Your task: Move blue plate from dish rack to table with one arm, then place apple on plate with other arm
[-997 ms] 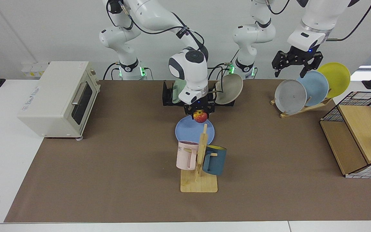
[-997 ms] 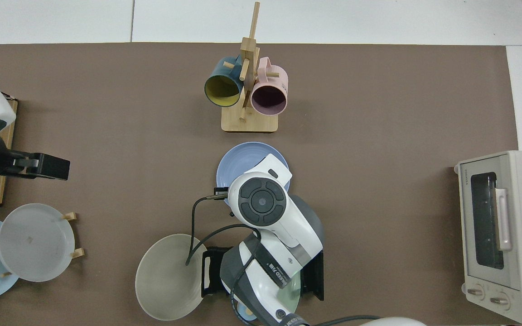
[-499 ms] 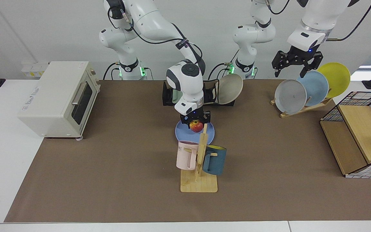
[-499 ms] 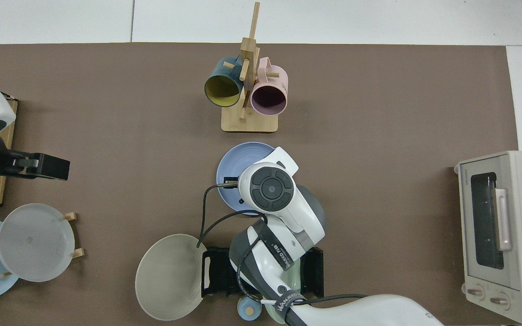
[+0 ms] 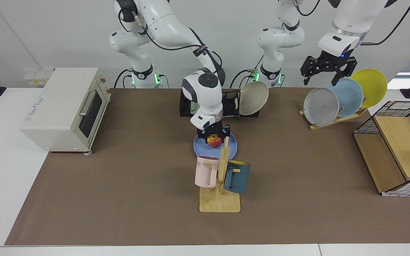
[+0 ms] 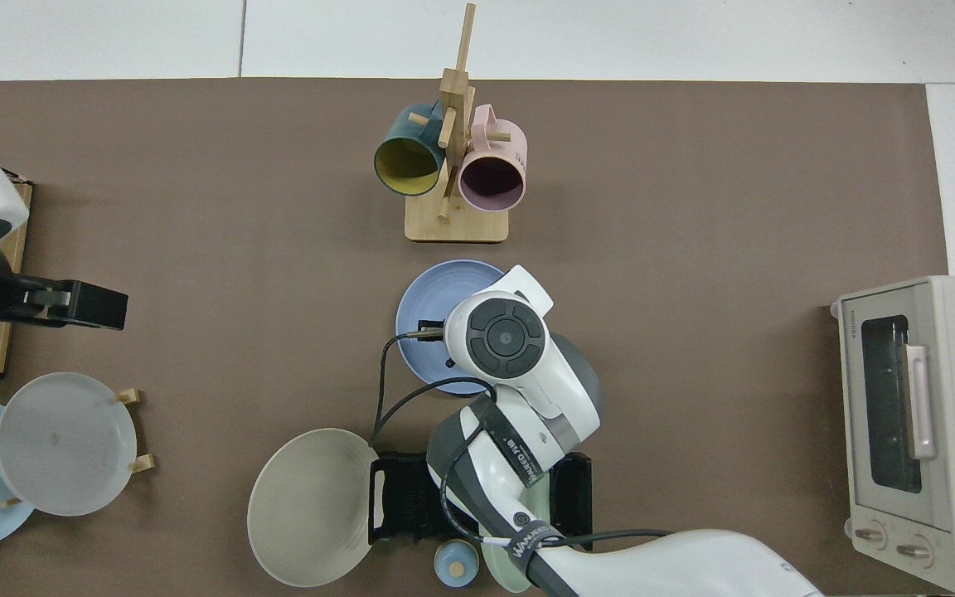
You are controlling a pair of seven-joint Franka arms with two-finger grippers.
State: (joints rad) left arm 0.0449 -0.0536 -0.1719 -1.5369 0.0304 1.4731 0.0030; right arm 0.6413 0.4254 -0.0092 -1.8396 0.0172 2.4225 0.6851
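The blue plate [image 5: 200, 146] [image 6: 428, 300] lies flat on the brown mat of the table [image 5: 119, 177], in front of the black dish rack [image 5: 184, 106] [image 6: 399, 502]. My right gripper [image 5: 214, 138] hangs low over the plate, shut on the red-and-yellow apple [image 5: 214, 142]. Whether the apple touches the plate cannot be told. In the top view the right arm's wrist [image 6: 506, 336] covers the apple. My left gripper [image 5: 327, 69] [image 6: 71, 303] waits open above the wooden plate stand, holding nothing.
A beige plate [image 5: 253, 97] and a pale green plate [image 5: 194, 103] stand in the rack. A mug tree [image 5: 221, 177] with pink and dark blue mugs stands just in front of the blue plate. A toaster oven [image 5: 66, 106], wooden plate stand [image 5: 333, 103] and wire-sided shelf [image 5: 393, 149] flank them.
The right gripper has carried the apple down and forward, from above the plate's back edge to low over the plate. The left arm has not moved.
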